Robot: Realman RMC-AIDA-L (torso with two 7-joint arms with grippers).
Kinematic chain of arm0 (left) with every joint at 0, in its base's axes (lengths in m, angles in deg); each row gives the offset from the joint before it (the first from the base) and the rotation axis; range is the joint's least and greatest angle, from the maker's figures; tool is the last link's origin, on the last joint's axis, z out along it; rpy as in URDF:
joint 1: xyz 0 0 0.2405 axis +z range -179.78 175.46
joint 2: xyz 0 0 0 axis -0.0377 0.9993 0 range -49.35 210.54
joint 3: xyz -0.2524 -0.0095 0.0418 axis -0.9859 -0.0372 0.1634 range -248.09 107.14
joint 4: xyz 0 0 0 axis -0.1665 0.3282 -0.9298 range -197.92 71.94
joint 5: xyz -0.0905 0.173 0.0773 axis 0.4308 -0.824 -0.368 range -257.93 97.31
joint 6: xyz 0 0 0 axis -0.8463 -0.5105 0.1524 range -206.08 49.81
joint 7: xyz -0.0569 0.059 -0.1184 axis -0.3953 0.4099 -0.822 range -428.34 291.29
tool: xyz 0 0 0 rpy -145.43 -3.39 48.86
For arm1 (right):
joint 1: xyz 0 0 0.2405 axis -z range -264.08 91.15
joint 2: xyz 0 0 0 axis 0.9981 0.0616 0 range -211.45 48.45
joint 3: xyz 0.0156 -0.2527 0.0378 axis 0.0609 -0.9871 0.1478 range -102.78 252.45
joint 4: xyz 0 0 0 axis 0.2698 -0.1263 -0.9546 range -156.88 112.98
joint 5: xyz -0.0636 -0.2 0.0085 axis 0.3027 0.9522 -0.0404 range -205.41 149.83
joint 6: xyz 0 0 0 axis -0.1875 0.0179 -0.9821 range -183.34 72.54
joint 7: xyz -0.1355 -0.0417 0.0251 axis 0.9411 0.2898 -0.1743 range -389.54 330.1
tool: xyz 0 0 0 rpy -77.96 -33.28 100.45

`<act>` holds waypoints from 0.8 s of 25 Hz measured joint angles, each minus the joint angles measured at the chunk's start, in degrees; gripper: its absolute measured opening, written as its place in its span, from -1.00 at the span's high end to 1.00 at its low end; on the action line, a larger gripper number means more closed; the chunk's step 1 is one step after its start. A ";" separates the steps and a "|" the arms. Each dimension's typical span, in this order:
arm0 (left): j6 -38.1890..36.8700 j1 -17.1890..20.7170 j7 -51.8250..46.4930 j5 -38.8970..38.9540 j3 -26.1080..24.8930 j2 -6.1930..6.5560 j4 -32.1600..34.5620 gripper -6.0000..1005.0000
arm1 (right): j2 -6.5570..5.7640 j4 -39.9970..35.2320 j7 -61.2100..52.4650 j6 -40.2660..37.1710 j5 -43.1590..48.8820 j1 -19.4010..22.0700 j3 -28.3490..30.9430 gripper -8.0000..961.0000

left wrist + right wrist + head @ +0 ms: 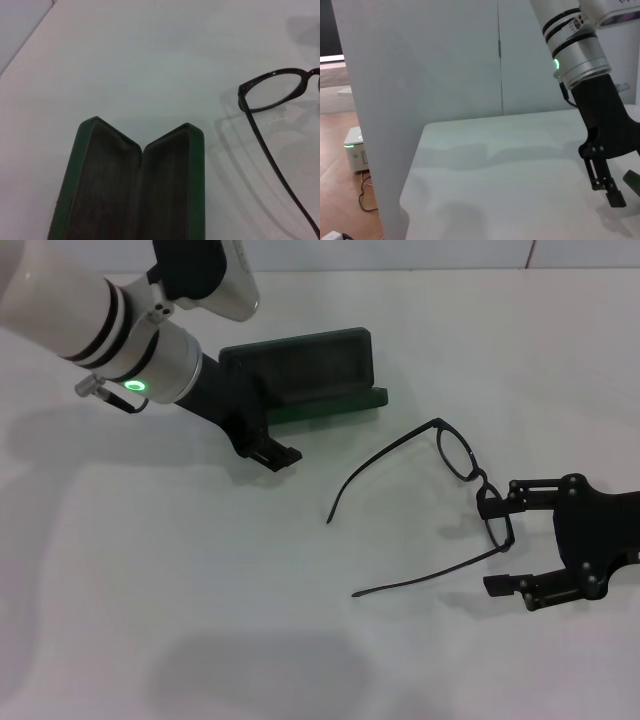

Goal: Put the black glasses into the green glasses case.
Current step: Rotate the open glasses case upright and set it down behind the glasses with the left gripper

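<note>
A plain white counter [200,620] fills the head view, and the right wrist view adds what lies beyond it: a pale wall panel, a wooden floor and a small white box with a green light. The left arm reaches in over the far side, its gripper [272,452] low beside the case [310,375]; that gripper is open. The case stands open, lid up, and both the head and left wrist views show its dark grey lining bare (nothing in it yet). The right gripper [503,545] is spread wide at the counter's right, one finger touching or just at the bridge end of the glasses [455,455], the other lying beyond the near temple arm. The glasses lie unfolded, well apart from the case, temples pointing left. To grip well, I judge the right gripper should close squarely on the frame front near the bridge, not on a slim temple, and lift level so the frame does not swing.
</note>
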 joint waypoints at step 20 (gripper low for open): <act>0.15 4.91 0.74 5.28 3.71 -0.17 0.51 -0.51 | 0.08 0.03 0.00 0.56 0.55 -0.03 0.00 -0.66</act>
